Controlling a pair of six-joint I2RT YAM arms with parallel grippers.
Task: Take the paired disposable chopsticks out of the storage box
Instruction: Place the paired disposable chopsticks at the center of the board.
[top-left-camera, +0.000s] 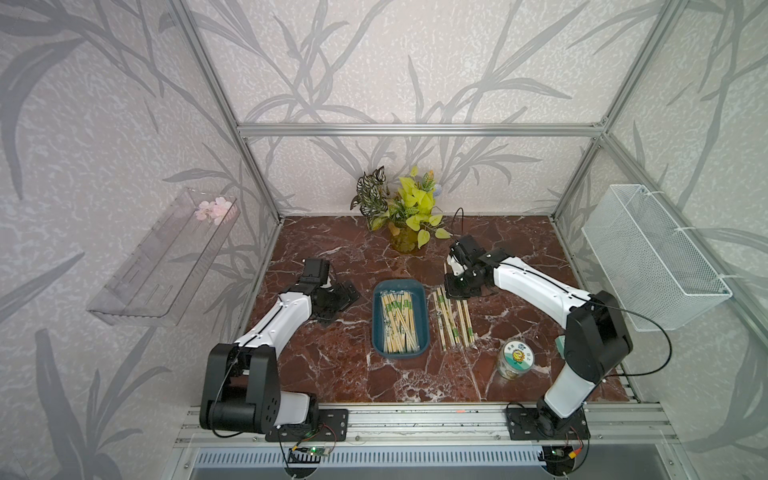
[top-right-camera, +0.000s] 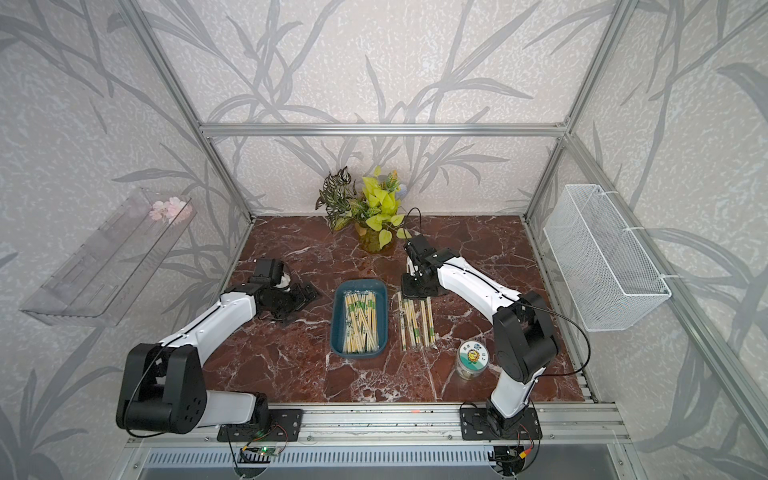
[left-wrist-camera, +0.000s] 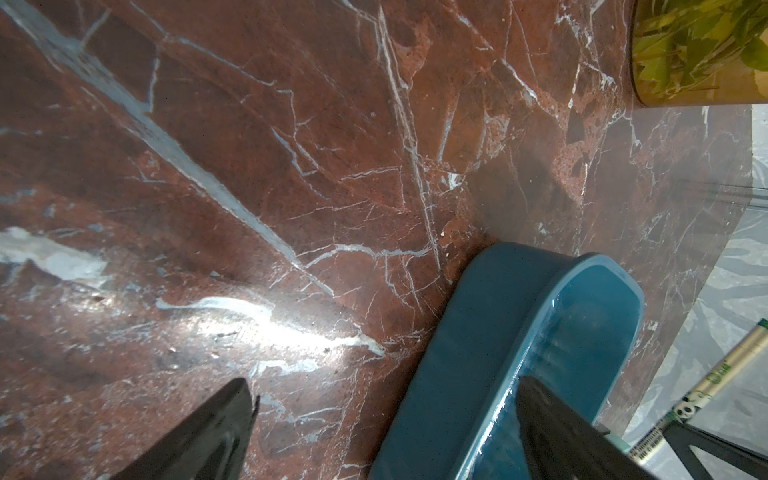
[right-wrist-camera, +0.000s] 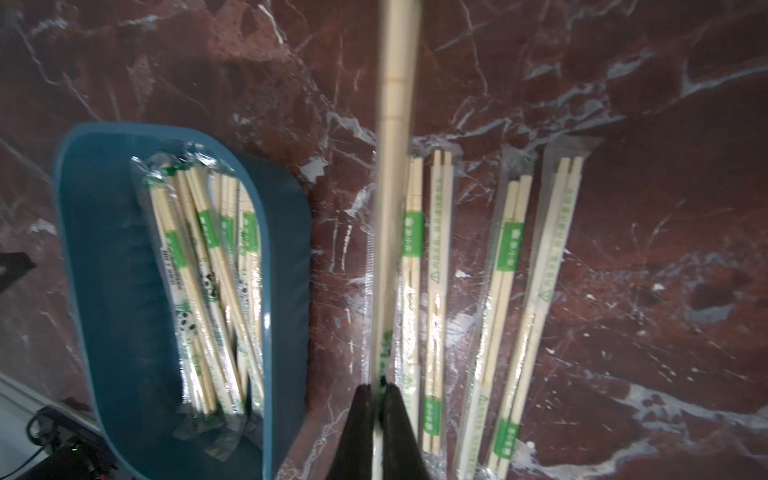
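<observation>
1. a clear acrylic shelf (top-left-camera: 166, 257) hangs on the left wall, with pink flowers (top-left-camera: 214, 209) at its far end.
2. the left gripper (left-wrist-camera: 384, 384) is low over the bench (top-left-camera: 332, 374), left of the box's far left corner. its fingers are spread wide and hold nothing.
3. the teal storage box (top-left-camera: 376, 328) lies at the middle of the bench, its long sides running front to back. the paired disposable chopsticks (top-left-camera: 398, 322) lie in it in a loose heap, each in a clear sleeve with a green label.
4. a glass vase of leafy plants (top-left-camera: 405, 241) stands at the middle of the far edge.
5. several loose pairs (top-left-camera: 453, 324) lie side by side on the bench just right of the box, roughly parallel to it.
6. the right gripper (right-wrist-camera: 379, 388) hangs above the far ends of that row. its fingers are pinched tight on one sleeved pair (right-wrist-camera: 392, 124), which is blurred in the right wrist view.
7. a round jar (top-left-camera: 515, 359) with a flower-printed lid stands near the front right corner.
8. a white wire basket (top-left-camera: 656, 266) hangs on the right wall.
</observation>
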